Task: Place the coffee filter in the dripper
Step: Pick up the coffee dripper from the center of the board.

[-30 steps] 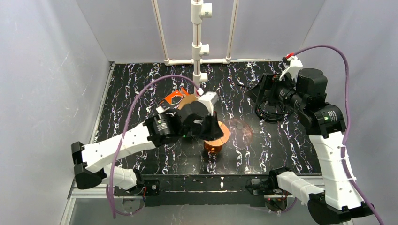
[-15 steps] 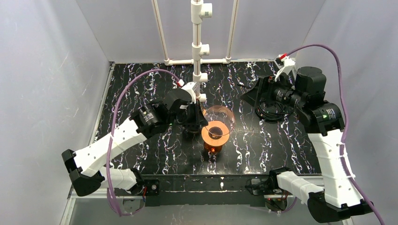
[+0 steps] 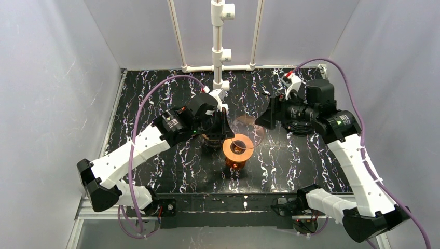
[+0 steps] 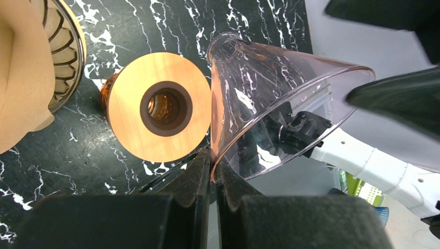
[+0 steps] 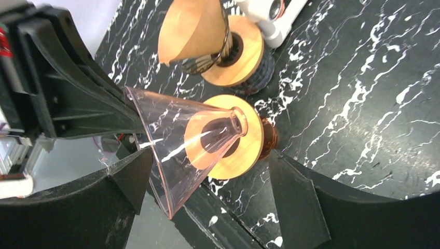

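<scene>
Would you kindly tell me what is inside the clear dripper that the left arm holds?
Nothing: the clear dripper is empty, the table showing through its wall. The brown filter sits apart in a wire holder. Only the rim between the left gripper's jaws is covered.

You're seeing the coffee filter (image 4: 18, 78) cropped at the left wrist view's edge, covering part of the ribbed holder (image 4: 65, 57). From above, the left gripper (image 3: 222, 132) is hiding most of both, and the clear cone (image 3: 254, 127) is barely showing. The right gripper (image 5: 210, 155) is showing blurred fingers (image 4: 399, 93), running off-frame.
</scene>
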You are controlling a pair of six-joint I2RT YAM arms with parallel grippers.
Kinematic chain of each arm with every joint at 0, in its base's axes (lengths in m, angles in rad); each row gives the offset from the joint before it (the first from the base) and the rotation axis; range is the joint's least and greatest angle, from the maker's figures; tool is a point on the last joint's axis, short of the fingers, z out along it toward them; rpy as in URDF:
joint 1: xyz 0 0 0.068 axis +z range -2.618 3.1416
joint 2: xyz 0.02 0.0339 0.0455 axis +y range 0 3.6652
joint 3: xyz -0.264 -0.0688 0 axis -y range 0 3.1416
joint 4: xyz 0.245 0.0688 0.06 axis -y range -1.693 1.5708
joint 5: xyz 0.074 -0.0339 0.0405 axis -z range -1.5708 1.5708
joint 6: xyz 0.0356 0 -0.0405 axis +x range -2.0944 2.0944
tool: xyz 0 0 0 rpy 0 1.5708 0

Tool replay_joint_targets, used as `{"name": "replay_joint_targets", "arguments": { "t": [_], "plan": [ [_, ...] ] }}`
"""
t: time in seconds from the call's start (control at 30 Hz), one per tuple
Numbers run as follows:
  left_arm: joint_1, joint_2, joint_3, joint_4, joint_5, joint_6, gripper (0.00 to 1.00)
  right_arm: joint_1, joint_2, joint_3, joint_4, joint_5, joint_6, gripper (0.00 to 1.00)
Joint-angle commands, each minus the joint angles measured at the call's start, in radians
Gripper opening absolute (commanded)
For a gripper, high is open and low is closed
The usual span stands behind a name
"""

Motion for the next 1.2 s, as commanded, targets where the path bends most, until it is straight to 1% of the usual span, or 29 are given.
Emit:
{"name": "replay_joint_targets", "arguments": {
  "t": [0.0,0.03,0.07,0.1,0.2,0.27,0.4,0.5,0.53,0.6,0.67,0.77,0.9,1.03,1.1,1.17],
  "plan": [
    [0.008,0.0,0.056,0.036,0.037,-0.001,0.0,0.081,0.006,-0.019,0.054,0.047,-0.009,0.9],
    [0.007,0.003,0.058,0.04,0.042,-0.003,0.0,0.111,0.012,-0.023,0.058,0.072,-0.003,0.89],
    [0.007,0.007,0.059,0.042,0.046,-0.003,0.0,0.142,0.017,-0.028,0.064,0.107,0.005,0.85],
    [0.008,0.008,0.06,0.046,0.052,-0.003,0.0,0.184,0.024,-0.033,0.068,0.144,0.013,0.77],
    [0.008,0.009,0.059,0.053,0.063,-0.003,0.0,0.253,0.047,-0.038,0.068,0.251,0.028,0.52],
    [0.008,0.005,0.058,0.056,0.066,-0.005,0.0,0.274,0.052,-0.034,0.066,0.322,0.039,0.39],
    [0.007,-0.008,0.039,0.061,0.075,-0.006,0.0,0.279,0.053,-0.021,0.062,0.411,0.046,0.27],
    [0.009,-0.018,0.025,0.071,0.074,-0.013,0.0,0.278,0.057,-0.008,0.051,0.436,0.049,0.2],
    [0.009,-0.022,0.021,0.076,0.076,-0.014,0.0,0.278,0.059,-0.007,0.048,0.438,0.049,0.15],
    [0.009,-0.026,0.013,0.091,0.084,-0.013,0.11,0.279,0.058,-0.012,0.047,0.439,0.049,0.08],
    [0.009,-0.033,0.003,0.111,0.097,-0.002,0.29,0.279,0.056,-0.019,0.048,0.444,0.051,0.02],
    [0.009,-0.043,-0.007,0.139,0.116,0.004,0.49,0.279,0.049,-0.021,0.046,0.446,0.056,0.01],
    [0.016,-0.073,-0.042,0.217,0.153,0.003,0.73,0.279,0.041,-0.031,0.045,0.453,0.064,0.01],
    [0.034,-0.106,-0.073,0.277,0.186,0.002,0.89,0.279,0.041,-0.029,0.04,0.434,0.071,0.01],
    [0.047,-0.126,-0.087,0.288,0.195,0.007,0.95,0.278,0.043,-0.024,0.039,0.423,0.075,0.01],
    [0.065,-0.153,-0.093,0.281,0.194,0.015,0.98,0.278,0.05,-0.013,0.029,0.405,0.079,0.01]
  ]
}}
